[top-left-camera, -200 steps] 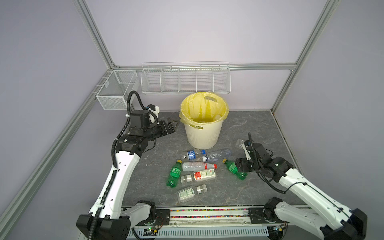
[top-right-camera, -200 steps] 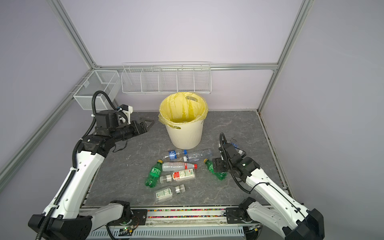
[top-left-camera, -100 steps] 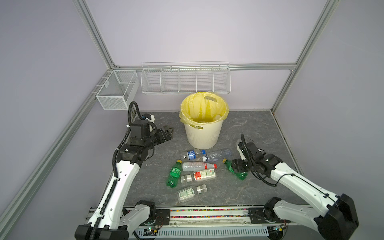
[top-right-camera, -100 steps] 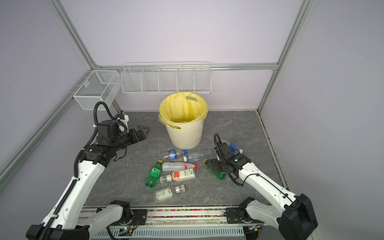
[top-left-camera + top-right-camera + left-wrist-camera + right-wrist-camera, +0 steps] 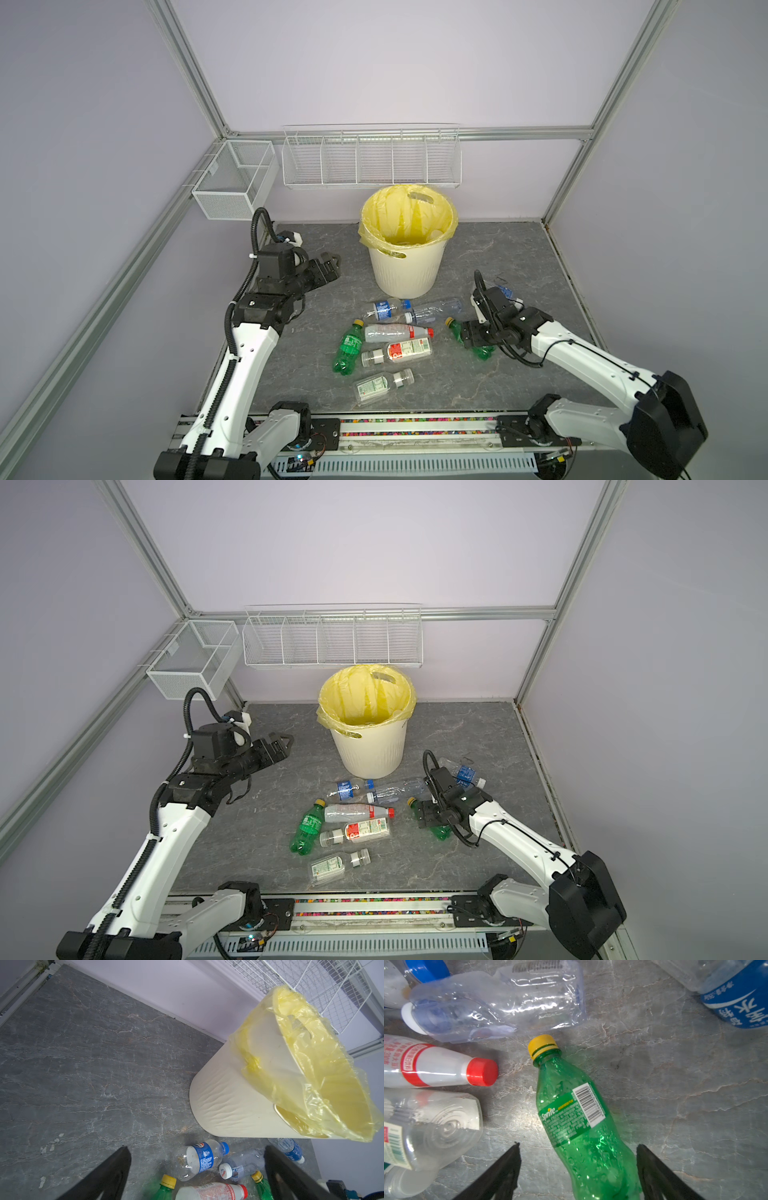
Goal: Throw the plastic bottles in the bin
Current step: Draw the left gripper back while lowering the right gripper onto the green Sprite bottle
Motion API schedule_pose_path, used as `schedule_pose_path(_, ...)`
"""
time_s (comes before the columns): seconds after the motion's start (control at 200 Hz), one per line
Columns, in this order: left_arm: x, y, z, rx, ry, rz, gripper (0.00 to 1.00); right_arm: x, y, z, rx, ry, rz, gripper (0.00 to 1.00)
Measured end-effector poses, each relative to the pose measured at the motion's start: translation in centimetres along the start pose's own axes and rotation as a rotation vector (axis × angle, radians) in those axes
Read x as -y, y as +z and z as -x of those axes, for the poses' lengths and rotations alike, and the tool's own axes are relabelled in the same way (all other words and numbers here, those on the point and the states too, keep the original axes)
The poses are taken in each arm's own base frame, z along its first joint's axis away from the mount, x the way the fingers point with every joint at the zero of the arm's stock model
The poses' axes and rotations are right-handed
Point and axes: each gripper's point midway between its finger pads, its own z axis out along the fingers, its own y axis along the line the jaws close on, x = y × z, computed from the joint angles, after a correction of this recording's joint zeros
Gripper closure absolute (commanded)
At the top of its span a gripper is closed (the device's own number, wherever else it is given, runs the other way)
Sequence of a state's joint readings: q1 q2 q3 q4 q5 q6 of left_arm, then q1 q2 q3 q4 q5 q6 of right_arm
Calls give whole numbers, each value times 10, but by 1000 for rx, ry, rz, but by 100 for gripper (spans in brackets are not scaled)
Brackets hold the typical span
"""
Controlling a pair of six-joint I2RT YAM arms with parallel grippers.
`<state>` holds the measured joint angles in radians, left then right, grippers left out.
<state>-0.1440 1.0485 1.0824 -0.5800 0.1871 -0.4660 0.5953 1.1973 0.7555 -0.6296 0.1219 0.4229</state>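
— Which step are we on?
— Grasping. Our right hand (image 5: 577, 1145) straddles the green bottle (image 5: 571, 1113), spread apart, nothing clamped; it lies flat on the tabletop (image 5: 498, 249), lower right of centre in both top views.
— Its heading?
— Long axis diagonal, yellow cap (image 5: 449, 321) toward upper left there. We'd close across its body, then lift to the bin (image 5: 405, 270) beyond; our left hand (image 5: 331, 266) hovers left of the bin, spread, empty.

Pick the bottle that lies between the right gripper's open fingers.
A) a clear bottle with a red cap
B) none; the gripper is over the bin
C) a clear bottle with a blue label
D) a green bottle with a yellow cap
D: in the right wrist view the green bottle lies between the spread fingers of the right gripper.
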Motion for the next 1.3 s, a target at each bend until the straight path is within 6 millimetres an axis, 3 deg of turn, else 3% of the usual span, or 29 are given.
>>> schedule_pose_path(0.67,-15,-4,-9,5,-19,29,0,8,15,-15,-43,0,-32,10)
schedule_pose_path(0.99,-16,-8,-7,20,-21,30,0,2,24,-22,-59,-19,-14,0)
schedule_pose_path(1.3,-18,-11,-7,27,-23,32,0,-7,36,-34,-92,-60,-8,22)
